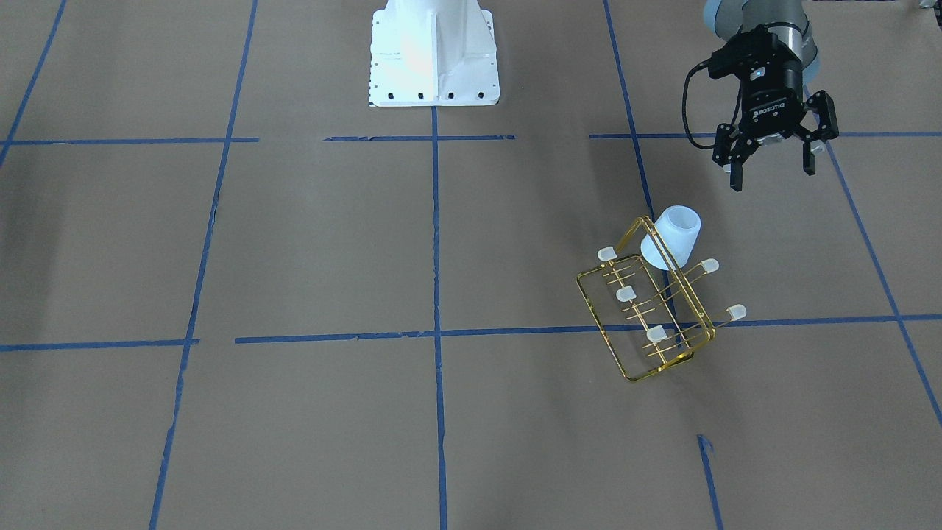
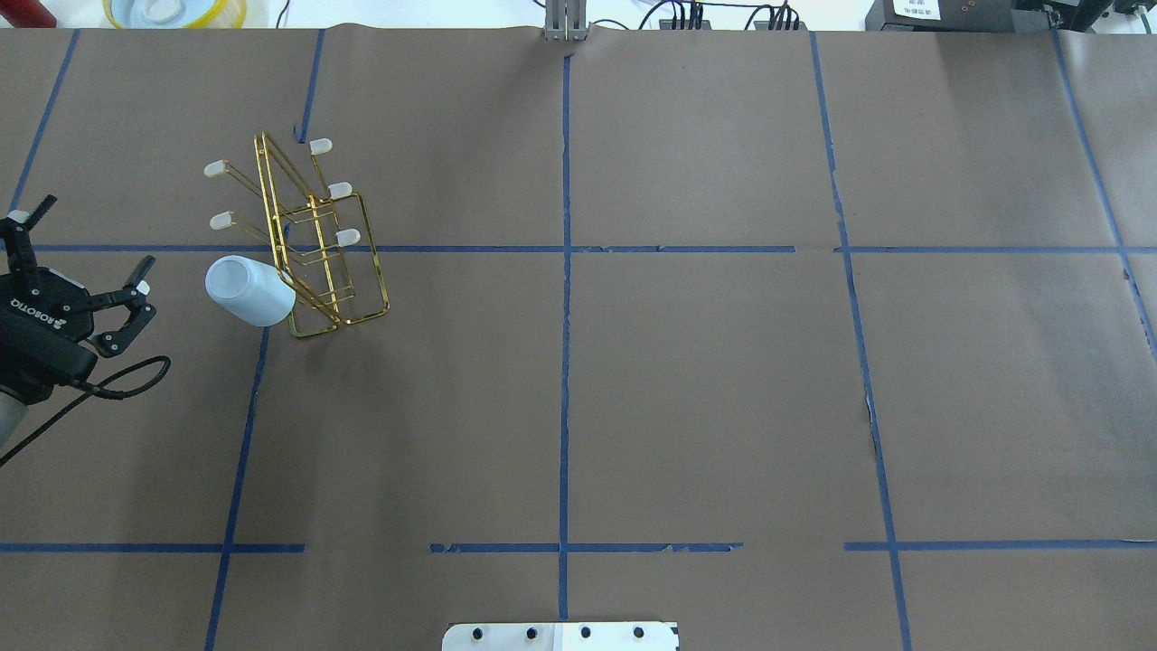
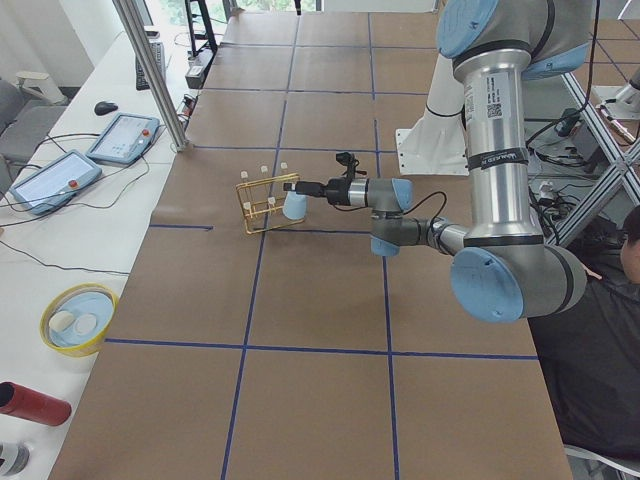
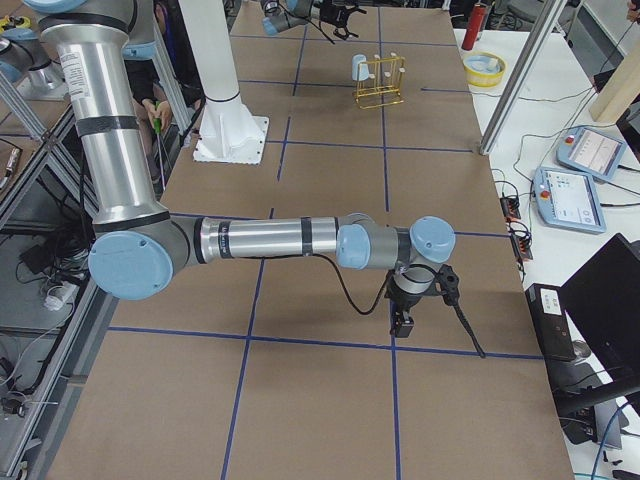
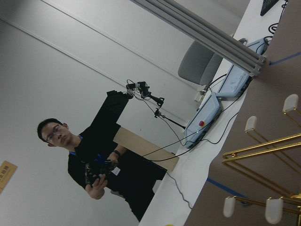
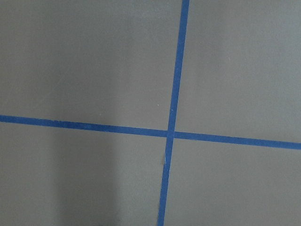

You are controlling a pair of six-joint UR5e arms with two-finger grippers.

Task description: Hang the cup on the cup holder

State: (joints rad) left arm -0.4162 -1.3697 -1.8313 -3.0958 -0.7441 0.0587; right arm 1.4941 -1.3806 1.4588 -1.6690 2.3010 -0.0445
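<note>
The small pale blue-white plastic tumbler cup sits tilted on the gold wire rack cup holder, at the rack's end nearest the robot. Its mouth faces the frame and its closed bottom points up and away from the rack. The cup touches the rack's top wire and is off the table. Five whitish-capped prongs show bare; any prong under the cup is hidden.

The rack stands upright on the brown paper-covered table on the robot's left side, across a blue tape line.

The left gripper, a black two-finger unit, has its fingers spread wide and holds nothing. It hangs above the table, apart from the cup and further out on the robot's left. In the overhead view it points toward the cup and rack with a clear gap between.

The right gripper shows only in the right-side view, well above the table and well apart from the rack. Its fingers are spread wide. Its wrist camera sees only brown paper and crossing tape.

The white robot base pedestal is at the table's edge. The left wrist view shows capped prong tips and a person in black clothes beyond the table.
</note>
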